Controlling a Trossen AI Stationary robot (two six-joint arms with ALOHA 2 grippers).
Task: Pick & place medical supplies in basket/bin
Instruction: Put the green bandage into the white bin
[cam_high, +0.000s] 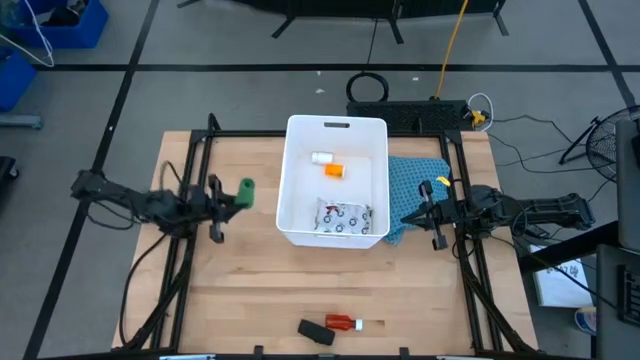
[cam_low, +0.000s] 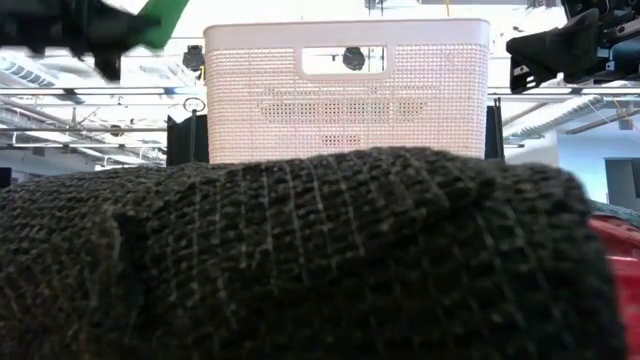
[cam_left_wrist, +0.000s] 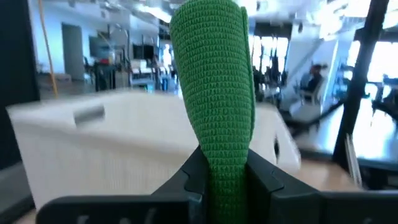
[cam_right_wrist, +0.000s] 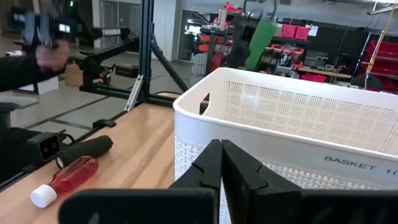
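My left gripper (cam_high: 232, 197) is shut on the green block (cam_high: 245, 193) in the air left of the white basket (cam_high: 337, 180). The block also shows in the low view (cam_low: 160, 22). In the basket lie the small white bottle (cam_high: 321, 157), the orange pill bottle (cam_high: 334, 171) and the patterned packet (cam_high: 343, 217). The red tube (cam_high: 343, 322) and the black block (cam_high: 316, 331) lie on the table near its front edge. My right gripper (cam_high: 412, 216) is shut and empty at the basket's right side, at rim height (cam_low: 530, 50). My left gripper pinches the green block's near end (cam_left_wrist: 219, 177) between its two fingers (cam_left_wrist: 264, 180). The fingers come level from the table's left and point toward the basket. The block sticks out ahead of the fingers and is lifted clear of the table, about at the basket's rim height.
A blue cloth (cam_high: 415, 190) lies on the table right of the basket, under my right gripper. In the low view the black block (cam_low: 300, 260) fills the foreground in front of the basket (cam_low: 347, 90). A person's hand (cam_right_wrist: 50, 50) shows in the room beyond the table.
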